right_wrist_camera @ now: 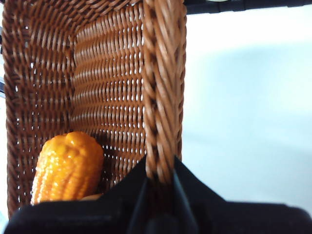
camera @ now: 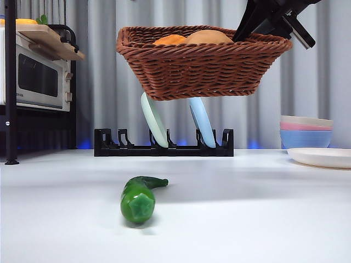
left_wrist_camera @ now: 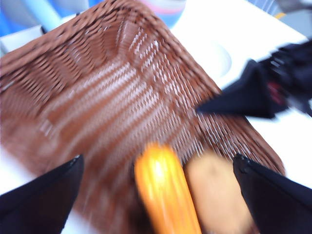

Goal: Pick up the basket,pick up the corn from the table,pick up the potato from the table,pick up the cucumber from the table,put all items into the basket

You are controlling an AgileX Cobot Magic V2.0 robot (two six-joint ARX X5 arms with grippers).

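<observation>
The brown wicker basket (camera: 203, 68) hangs in the air above the table (camera: 247, 219). My right gripper (right_wrist_camera: 160, 170) is shut on the basket's rim (right_wrist_camera: 163, 73) and enters the front view as a black arm (camera: 269, 19) at the top right. Inside the basket lie the corn (camera: 171, 39) (right_wrist_camera: 68, 168) and the potato (camera: 208, 37) (left_wrist_camera: 214, 195), side by side. My left gripper (left_wrist_camera: 158, 158) is open above the basket, over the corn (left_wrist_camera: 165, 190), in a blurred view. The dark green cucumber (camera: 140, 196) lies on the table near the front, cut end toward the camera.
A black dish rack (camera: 163, 145) with two upright plates stands behind, under the basket. Stacked pastel bowls (camera: 306, 131) and a white plate (camera: 321, 157) sit at the right. A microwave (camera: 35, 76) on a dark shelf stands at the left.
</observation>
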